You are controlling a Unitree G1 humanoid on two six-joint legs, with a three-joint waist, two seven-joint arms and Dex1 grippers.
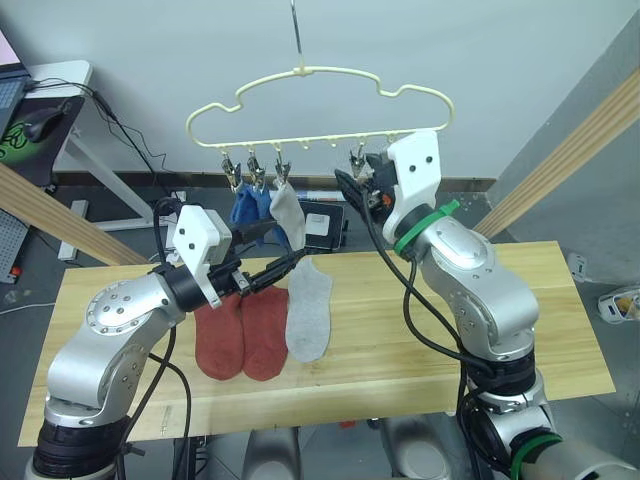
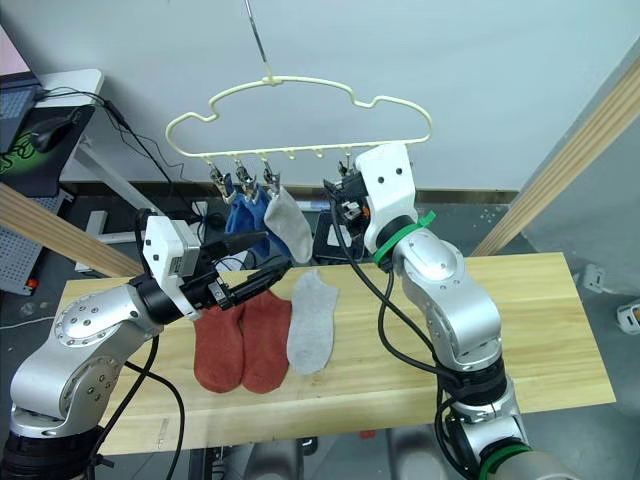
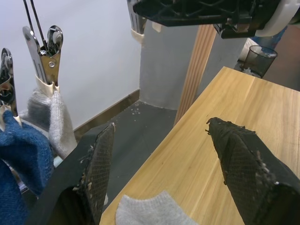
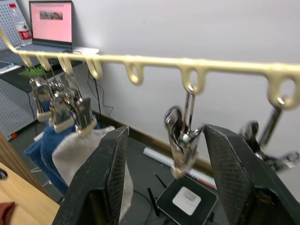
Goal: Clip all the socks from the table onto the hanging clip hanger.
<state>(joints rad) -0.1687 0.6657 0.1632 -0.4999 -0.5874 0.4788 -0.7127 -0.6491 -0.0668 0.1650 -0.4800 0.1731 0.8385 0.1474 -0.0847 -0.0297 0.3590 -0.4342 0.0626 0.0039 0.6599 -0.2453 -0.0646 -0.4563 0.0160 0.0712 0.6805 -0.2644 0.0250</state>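
Note:
The pale-yellow clip hanger (image 1: 330, 70) hangs above the table's far edge. Two blue socks (image 1: 248, 208) and one grey sock (image 1: 288, 215) are clipped at its left end. On the wooden table (image 1: 560, 330) lie two rust-red socks (image 1: 219, 335) (image 1: 264, 335) side by side, with a grey sock (image 1: 309, 310) to their right. My left gripper (image 1: 285, 245) is open and empty, hovering well above the top of the lying grey sock (image 3: 154, 211). My right gripper (image 4: 164, 136) is raised to the hanger, open, its fingers either side of a free metal clip (image 4: 182, 140).
Slanted wooden frame poles stand at the left (image 1: 50, 215) and right (image 1: 570, 150). A desk with a laptop (image 1: 10, 90) and cables is at the back left. A small black-and-white box (image 1: 320, 225) lies on the floor behind the table.

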